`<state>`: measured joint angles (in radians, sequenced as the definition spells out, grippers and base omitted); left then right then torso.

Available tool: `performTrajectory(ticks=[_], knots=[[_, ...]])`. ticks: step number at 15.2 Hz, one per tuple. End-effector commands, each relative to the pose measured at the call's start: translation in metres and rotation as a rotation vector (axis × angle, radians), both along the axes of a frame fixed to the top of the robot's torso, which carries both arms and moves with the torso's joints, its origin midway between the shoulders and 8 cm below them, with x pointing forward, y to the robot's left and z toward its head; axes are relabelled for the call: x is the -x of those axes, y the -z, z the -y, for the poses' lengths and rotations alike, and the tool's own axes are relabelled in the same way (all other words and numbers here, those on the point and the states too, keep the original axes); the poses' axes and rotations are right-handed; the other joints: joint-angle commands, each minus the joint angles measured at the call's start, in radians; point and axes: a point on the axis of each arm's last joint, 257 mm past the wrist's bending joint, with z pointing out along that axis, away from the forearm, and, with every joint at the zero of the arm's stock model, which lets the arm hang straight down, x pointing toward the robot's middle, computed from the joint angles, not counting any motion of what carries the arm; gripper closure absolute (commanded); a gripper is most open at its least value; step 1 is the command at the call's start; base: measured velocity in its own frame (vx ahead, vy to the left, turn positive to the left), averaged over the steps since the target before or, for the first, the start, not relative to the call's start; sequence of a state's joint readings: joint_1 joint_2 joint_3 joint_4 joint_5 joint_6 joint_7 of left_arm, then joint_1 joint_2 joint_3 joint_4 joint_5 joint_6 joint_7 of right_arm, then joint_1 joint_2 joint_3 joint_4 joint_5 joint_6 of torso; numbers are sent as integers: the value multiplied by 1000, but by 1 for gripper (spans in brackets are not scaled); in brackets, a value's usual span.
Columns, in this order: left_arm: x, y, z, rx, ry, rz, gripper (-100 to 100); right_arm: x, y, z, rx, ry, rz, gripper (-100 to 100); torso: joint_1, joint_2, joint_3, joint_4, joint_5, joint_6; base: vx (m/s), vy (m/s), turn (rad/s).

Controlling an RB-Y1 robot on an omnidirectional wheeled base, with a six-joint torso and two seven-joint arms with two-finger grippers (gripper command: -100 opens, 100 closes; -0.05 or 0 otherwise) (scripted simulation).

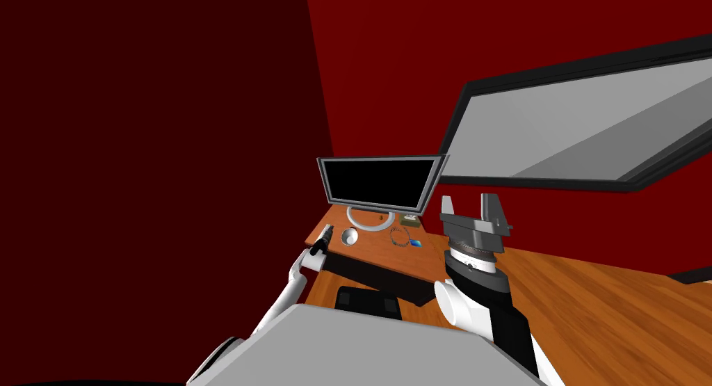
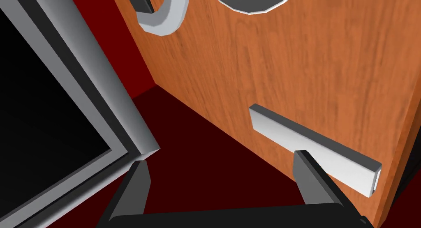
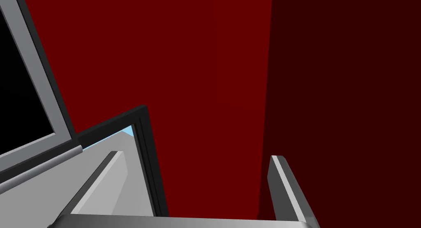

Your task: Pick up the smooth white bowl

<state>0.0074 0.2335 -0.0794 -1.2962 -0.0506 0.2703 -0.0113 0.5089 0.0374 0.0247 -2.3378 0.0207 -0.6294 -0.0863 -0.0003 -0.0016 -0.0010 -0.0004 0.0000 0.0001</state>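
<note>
L gripper (image 2: 220, 157): fingers wide, empty, low over the table's (image 2: 329, 73) near-left edge, a grey flat bar (image 2: 312, 149) just under one tip. White bowl (image 2: 250, 1) sits farther in, beside the ring stand (image 2: 164, 20) of the monitor (image 1: 382, 180). Best guess: pass over the bar, straddle one bowl wall, then close. R gripper (image 1: 468, 202) is raised at right, fingers wide. Wood-grain table in a corner, red walls, window (image 1: 584, 124) on the right.

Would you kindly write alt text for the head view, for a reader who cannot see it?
A small smooth white bowl sits on an orange-brown wooden desk before a black-screened monitor, with the left gripper near it. The open right gripper is raised nearer the camera, against a red wall with a dark-framed window.
</note>
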Motion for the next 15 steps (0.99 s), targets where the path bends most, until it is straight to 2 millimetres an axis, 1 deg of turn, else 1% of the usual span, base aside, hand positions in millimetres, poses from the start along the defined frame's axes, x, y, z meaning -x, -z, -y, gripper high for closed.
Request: performTrajectory(ticks=[1, 2, 3, 4, 5, 6, 7, 8, 9, 10, 11, 12, 13, 15], knots=[[3, 14, 2, -4, -4, -46, -100, 0, 0, 0, 0, 0, 0, 0, 0, 0, 0, 0, 0, 0, 15, -1, -39], [4, 24, 6, -5, -4, -83, -100, 0, 0, 0, 0, 0, 0, 0, 0, 0, 0, 0, 0, 0, 17, 2, -50], [6, 28, 5, -6, -5, -91, -100, 0, 0, 0, 0, 0, 0, 0, 0, 0, 0, 0, 0, 0, 16, 3, -46], [6, 35, 12, -6, -3, -121, -100, 0, 0, 0, 0, 0, 0, 0, 0, 0, 0, 0, 0, 0, 17, 1, -43], [10, 40, 10, -7, -6, -135, -100, 0, 0, 0, 0, 0, 0, 0, 0, 0, 0, 0, 0, 0, 17, -1, -44], [12, 50, 16, -7, -4, -171, -100, 0, 0, 0, 0, 0, 0, 0, 0, 0, 0, 0, 0, 0, 11, 7, -39], [14, 52, 15, -8, -5, -176, -100, 0, 0, 0, 0, 0, 0, 0, 0, 0, 0, 0, 0, 0, 7, 9, -28], [17, 62, 22, -7, -2, -212, -100, 0, 0, 0, 0, 0, 0, 0, 0, 1, 0, 0, 0, 0, 9, 9, -39], [18, 63, 21, -8, -3, -215, -100, 0, 0, 0, 0, 0, 0, 0, 0, 1, 0, 0, 0, 0, 9, 11, -34], [22, 73, 28, -6, 0, -251, -100, 0, 0, 0, 0, 0, 0, 0, 1, 1, 0, 0, 0, 0, 9, 11, -38], [22, 73, 28, -6, 0, -251, -100, 0, 0, 0, 0, 0, 0, 0, 1, 1, 0, 0, 0, 0, 7, 10, -30], [25, 80, 35, -4, 4, -282, -100, 0, 0, 0, 0, 0, 0, 0, 1, 1, 0, 0, 0, 0, 7, 10, -29], [26, 82, 35, -4, 3, -285, -100, 0, 0, 0, 0, 0, 0, 0, 1, 1, 0, 0, 0, 0, 7, 9, -28], [34, 96, 50, 3, 13, -344, -100, 0, 0, 0, 0, 0, 0, 0, 0, 1, 0, 0, 0, 0, 9, 1, -41]])
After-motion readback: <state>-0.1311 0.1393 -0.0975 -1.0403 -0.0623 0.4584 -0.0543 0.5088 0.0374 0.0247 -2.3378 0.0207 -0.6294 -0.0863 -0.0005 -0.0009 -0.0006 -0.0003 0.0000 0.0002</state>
